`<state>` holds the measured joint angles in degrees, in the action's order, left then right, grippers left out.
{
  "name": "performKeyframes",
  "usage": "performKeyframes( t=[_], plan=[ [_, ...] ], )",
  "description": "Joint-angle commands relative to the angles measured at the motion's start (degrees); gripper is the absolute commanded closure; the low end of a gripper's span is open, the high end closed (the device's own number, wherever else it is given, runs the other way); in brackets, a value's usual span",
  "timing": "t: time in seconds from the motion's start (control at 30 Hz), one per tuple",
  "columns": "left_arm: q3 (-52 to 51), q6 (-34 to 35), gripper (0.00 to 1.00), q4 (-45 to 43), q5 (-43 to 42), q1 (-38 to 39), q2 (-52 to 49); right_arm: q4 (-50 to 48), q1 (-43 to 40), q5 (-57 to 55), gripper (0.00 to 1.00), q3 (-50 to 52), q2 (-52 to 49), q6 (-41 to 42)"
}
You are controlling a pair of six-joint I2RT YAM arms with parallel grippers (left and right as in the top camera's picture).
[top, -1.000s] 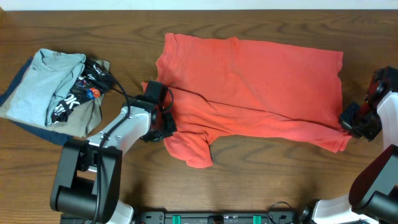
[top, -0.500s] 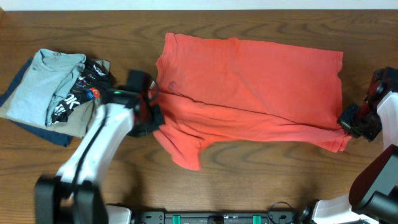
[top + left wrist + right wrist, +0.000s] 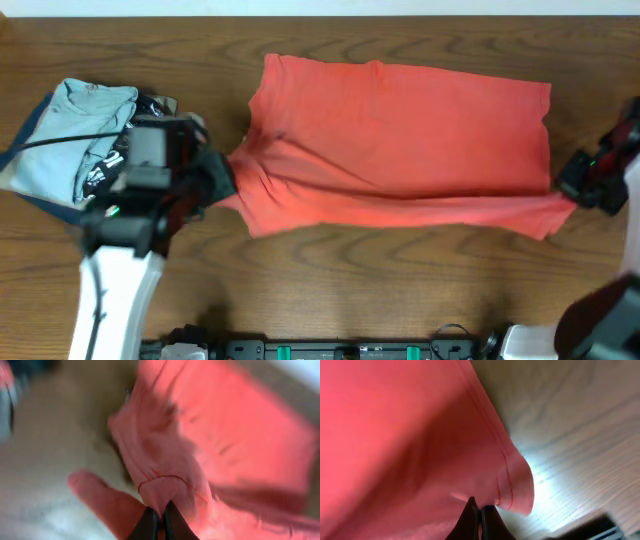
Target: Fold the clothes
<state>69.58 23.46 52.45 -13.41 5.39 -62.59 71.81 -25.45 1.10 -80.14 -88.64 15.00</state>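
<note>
Fingers on both arms are clamped on cloth. From overhead I see the left gripper [image 3: 222, 182] pinching the shirt [image 3: 400, 130] at its left tip. The right gripper [image 3: 573, 192] pinches the shirt's near right corner. The shirt lies plain side up on the table [image 3: 400, 290], spread from the centre to the right. Its near band is drawn out long between the two grippers, with a shadowed crease running across it. That band is lifted off the wood near the grippers. At the far left sits a pile, well apart from the shirt: a blue-grey top [image 3: 75, 125] with a black garment [image 3: 100, 180] beside it. The left arm partly covers this pile.

From the left wrist the picture is badly blurred. I make out two dark fingertips [image 3: 149, 526] at the bottom edge, pressed together with coral fabric bunched between them. A rounded lobe of the shirt hangs to their left, and the rest fans up and to the right over pale wood.

From the right wrist I see the dark fingertips [image 3: 471, 512] at the bottom centre. They are closed on the shirt just inside its stitched hem. The hem corner curls free to their right. Beyond it the table shows bare grain under a bright glare.
</note>
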Motion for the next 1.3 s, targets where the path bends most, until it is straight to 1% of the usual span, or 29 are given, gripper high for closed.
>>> performKeyframes(
  t=[0.0, 0.2, 0.43, 0.53, 0.67, 0.87, 1.03, 1.1, 1.2, 1.27],
  plan=[
    [7.5, -2.9, 0.94, 0.0, 0.1, -1.0, 4.2, 1.9, -0.8, 2.9, 0.99, -6.4, 5.7, -3.9],
    [17.2, -3.8, 0.94, 2.3, 0.2, -1.0, 8.0, 4.8, -0.8, 5.6, 0.99, -14.9, 13.2, -6.4],
    [27.7, -7.9, 0.94, 12.8, 4.7, -1.0, 9.1, 5.8, -0.8, 6.2, 0.99, -22.5, 21.1, -7.5],
    [30.1, -8.4, 0.94, 14.4, 5.5, -1.0, 9.1, 5.1, -0.8, 6.2, 0.99, -25.4, 23.2, -8.5],
    [30.1, -8.4, 0.94, 14.4, 5.4, -1.0, 8.2, 2.8, -0.7, 7.1, 0.99, -26.6, 24.1, -9.8],
    [28.7, -8.4, 0.94, 15.0, 5.2, -1.0, 1.7, 2.8, -0.7, 10.0, 0.99, -26.6, 18.6, -10.4],
    [28.7, -8.5, 0.94, 14.6, 5.2, -1.0, -7.9, 2.6, -0.7, 14.4, 0.99, -26.6, 10.7, -10.7],
    [28.7, -8.7, 0.94, 14.1, 5.2, -1.0, -12.9, 2.3, -0.1, 16.2, 0.99, -26.6, 7.0, -12.9],
    [28.7, -10.2, 0.94, 11.4, 5.0, -1.0, -19.9, 1.4, 2.0, 16.5, 0.99, -26.6, 1.3, -14.8],
    [28.8, -11.5, 0.94, 7.4, 4.9, -1.0, -24.8, -1.2, 3.9, 16.3, 0.99, -26.6, -3.3, -15.1]
  ],
)
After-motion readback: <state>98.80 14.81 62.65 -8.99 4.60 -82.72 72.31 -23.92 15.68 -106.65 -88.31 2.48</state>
